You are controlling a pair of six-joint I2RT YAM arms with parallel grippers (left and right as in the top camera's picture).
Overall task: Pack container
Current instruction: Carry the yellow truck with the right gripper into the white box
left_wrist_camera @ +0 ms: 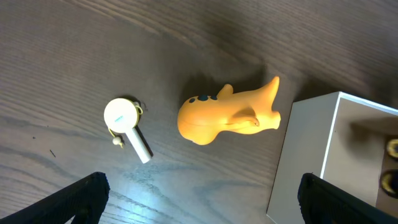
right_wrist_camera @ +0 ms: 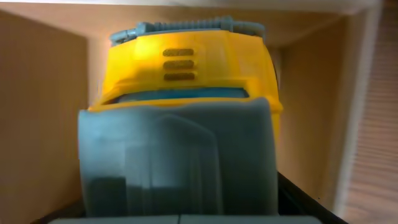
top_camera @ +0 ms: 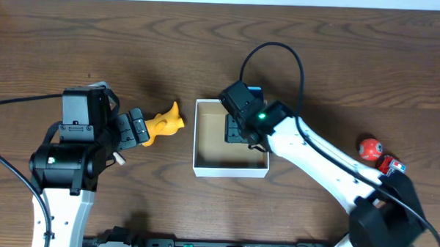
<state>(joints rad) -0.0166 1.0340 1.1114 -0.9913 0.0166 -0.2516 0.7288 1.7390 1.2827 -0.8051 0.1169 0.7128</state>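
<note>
The box sits mid-table. The right gripper is down inside it at a yellow truck, can't tell if it's gripping. The left gripper is wide open and empty over the yellow animal toy. That toy's right by the wall, so a grab might shove the box.

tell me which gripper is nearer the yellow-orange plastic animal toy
Left. The left gripper sits just short of the yellow-orange animal toy, open; the right gripper is down inside the white cardboard box.
</note>
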